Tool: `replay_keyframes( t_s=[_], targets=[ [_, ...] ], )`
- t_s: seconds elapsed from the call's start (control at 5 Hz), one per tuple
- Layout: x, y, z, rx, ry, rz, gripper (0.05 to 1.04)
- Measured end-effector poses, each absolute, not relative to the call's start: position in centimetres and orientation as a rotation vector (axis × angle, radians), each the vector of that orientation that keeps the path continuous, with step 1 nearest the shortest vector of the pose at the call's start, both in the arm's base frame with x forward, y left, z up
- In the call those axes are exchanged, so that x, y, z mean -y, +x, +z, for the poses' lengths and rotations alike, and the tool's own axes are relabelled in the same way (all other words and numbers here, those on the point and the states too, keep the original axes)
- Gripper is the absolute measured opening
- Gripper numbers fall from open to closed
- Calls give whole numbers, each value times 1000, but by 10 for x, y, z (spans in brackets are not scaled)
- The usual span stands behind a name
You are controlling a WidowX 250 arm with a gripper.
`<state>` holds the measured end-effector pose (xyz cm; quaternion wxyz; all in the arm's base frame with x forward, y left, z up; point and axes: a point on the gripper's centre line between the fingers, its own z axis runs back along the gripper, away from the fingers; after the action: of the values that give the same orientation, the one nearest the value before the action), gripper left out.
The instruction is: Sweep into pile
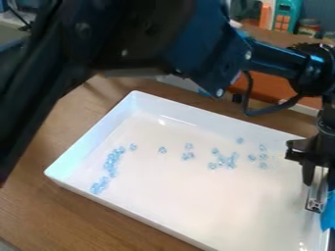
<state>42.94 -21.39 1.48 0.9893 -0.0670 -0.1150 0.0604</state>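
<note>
Pale-blue pieces (231,165) dot the white tray (163,201) beside my pincer (319,181); whether it is clenched, I cannot tell.

I look down at a slant from above the brown wooden table (39,211), facing twelve o'clock across the shiny white tray with raised sides (163,206). My camera is near: the tray runs off at five o'clock, and the big black robot arm (124,34) looks very close at eleven.
</note>
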Motion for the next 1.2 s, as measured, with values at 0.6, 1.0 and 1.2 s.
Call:
replay_keyframes(
  t_s=[0.6, 1.0, 1.2],
  targets=[
    [212, 435, -1, 230, -107, 140, 380],
    [197, 434, -10, 231, -95, 157, 380],
    [176, 426, -8, 213, -91, 175, 380]
  ],
)
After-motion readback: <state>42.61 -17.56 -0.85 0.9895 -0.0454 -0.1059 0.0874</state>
